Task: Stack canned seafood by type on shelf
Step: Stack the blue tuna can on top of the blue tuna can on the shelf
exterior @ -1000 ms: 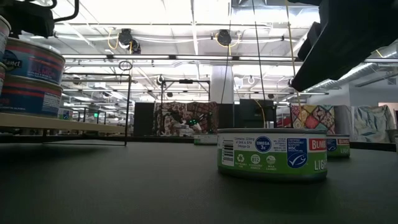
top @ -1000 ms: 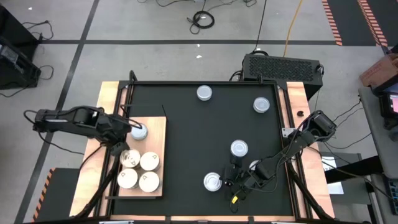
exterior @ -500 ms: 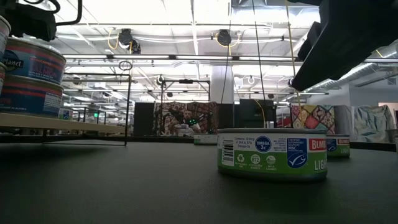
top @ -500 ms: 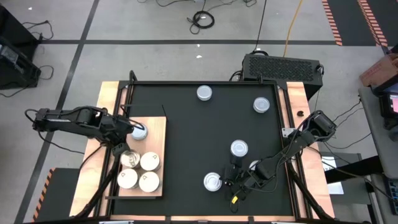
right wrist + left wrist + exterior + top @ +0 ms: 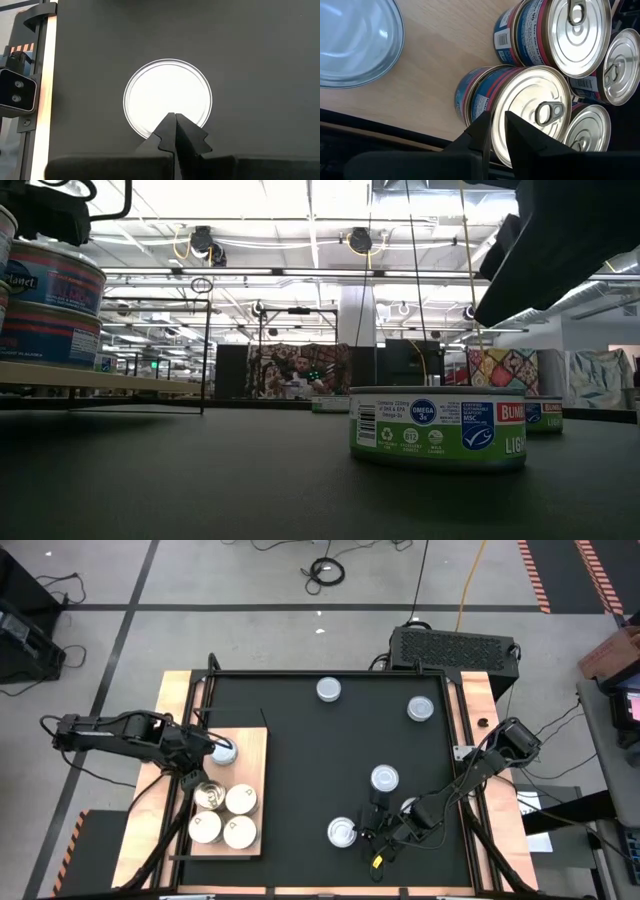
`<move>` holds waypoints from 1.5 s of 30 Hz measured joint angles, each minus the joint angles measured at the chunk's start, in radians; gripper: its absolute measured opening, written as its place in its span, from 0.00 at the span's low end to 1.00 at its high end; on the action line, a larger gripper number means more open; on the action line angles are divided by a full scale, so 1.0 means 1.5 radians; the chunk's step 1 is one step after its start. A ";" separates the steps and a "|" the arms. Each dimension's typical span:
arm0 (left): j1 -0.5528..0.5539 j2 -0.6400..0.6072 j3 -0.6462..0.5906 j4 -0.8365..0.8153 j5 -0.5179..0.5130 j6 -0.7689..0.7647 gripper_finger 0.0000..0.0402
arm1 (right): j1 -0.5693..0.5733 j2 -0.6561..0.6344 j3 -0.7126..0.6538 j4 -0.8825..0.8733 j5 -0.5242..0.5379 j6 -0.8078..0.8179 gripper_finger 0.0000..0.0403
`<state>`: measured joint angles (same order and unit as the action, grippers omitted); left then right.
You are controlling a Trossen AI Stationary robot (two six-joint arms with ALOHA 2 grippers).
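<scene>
Tins (image 5: 225, 815) stand clustered on the shelf (image 5: 255, 755) at the desk's left edge, left gripper (image 5: 495, 132) above with jaws slightly parted, right gripper (image 5: 174, 120) clenched empty over a white-topped tin (image 5: 167, 97).

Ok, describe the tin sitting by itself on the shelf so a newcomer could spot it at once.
Find the wooden shelf at the left edge of the black mat. Four stacks of tins cluster at its near end; the lone tin sits at the far end, right by the left gripper. It stands apart from the cluster and looks silver-grey.
</scene>
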<state>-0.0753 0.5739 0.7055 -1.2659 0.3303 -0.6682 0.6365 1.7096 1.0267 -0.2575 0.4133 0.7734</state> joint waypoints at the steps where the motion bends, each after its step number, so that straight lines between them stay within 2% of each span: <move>1: 0.000 0.000 0.000 0.000 0.001 -0.002 0.14 | 0.000 0.000 0.000 0.001 0.000 0.000 0.00; 16: 0.000 0.000 0.000 0.001 0.027 -0.005 0.14 | 0.004 0.000 0.000 0.004 -0.018 0.018 0.00; 24: 0.000 0.000 0.000 0.003 0.069 -0.020 0.14 | 0.005 0.000 0.000 0.004 -0.018 0.017 0.00; 32: 0.000 0.000 -0.001 0.004 0.071 -0.021 0.14 | 0.005 0.000 0.000 0.003 -0.018 0.016 0.00; 35: 0.000 0.000 -0.023 0.025 0.072 -0.022 0.14 | 0.005 0.000 0.000 0.003 -0.018 0.017 0.00; 39: 0.001 -0.001 -0.055 0.081 0.107 -0.029 0.14 | 0.005 0.000 0.000 0.003 -0.018 0.017 0.00; 45: 0.000 -0.001 -0.049 0.108 0.144 -0.033 0.14 | 0.005 0.000 0.000 0.001 -0.018 0.017 0.00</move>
<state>-0.0753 0.5720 0.6322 -1.1041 0.5457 -0.7170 0.6434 1.7096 1.0267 -0.2562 0.3862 0.7990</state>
